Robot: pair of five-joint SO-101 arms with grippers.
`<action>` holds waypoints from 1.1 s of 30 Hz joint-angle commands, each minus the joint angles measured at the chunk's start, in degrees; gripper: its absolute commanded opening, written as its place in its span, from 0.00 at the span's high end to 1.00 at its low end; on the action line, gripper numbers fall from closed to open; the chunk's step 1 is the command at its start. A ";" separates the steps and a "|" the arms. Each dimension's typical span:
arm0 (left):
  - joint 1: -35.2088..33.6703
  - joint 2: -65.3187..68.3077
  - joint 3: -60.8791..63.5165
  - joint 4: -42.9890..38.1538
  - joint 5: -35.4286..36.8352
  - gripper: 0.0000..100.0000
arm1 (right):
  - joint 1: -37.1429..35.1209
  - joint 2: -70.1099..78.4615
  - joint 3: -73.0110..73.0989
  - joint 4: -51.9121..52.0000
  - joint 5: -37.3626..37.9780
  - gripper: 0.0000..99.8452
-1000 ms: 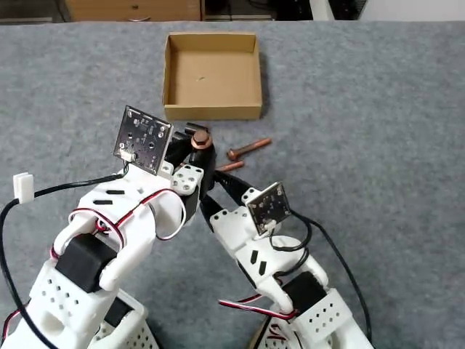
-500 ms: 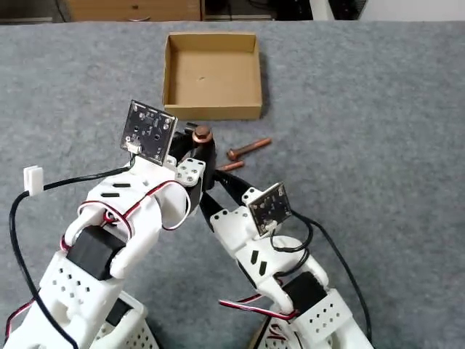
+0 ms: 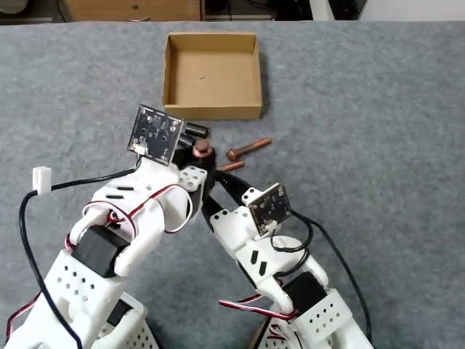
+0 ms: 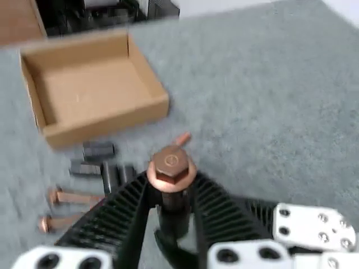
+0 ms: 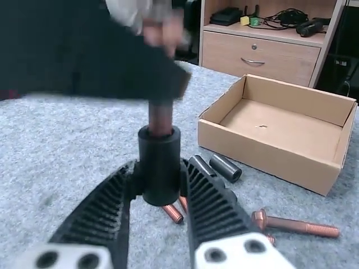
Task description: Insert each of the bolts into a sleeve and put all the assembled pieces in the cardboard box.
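Between right jaws, a clamped sleeve; left jaws pinch the bolt above

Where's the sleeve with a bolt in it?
In the right wrist view, the sleeve stands upright in the right gripper, under the left gripper and its bolt, short of the cardboard box.

left tool moved down, bolt lowered into sleeve

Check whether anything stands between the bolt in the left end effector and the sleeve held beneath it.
Nothing visible does: the bolt has its shank entering the open top of the sleeve, which the right end effector holds upright.
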State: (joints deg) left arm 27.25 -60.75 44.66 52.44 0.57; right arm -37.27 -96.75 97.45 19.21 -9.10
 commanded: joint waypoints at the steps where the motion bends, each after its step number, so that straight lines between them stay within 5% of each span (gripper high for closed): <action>1: -0.79 -0.13 -6.51 5.27 3.34 0.83 | -0.31 -0.48 -0.04 0.09 0.44 1.00; 19: -0.70 -0.57 -8.09 6.86 3.08 0.82 | -0.31 -0.48 -0.04 0.09 0.44 1.00; 33: -2.29 -0.66 -14.24 15.74 0.09 0.76 | -0.75 -0.48 -0.31 0.44 1.58 1.00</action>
State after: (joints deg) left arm 27.08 -60.75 33.58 68.26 0.92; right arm -37.71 -96.75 97.45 20.09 -8.04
